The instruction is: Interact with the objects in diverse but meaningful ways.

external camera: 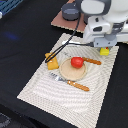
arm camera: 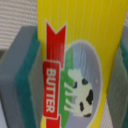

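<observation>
One yellow butter packet clamped between the gripper pads, above the placemat.

The yellow butter packet, with a red banner and a cow picture, sits clamped between the pincer's green-faced pads, lifted above the striped mat. The red tomato ball rests on the round plate. The orange ridged block lies just beside the plate, on the exterior view's left.

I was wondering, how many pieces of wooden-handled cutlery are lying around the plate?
2. A fork lies along the plate's near edge; another piece lies beside its rim toward the exterior view's right. The arm may hide more.
</observation>
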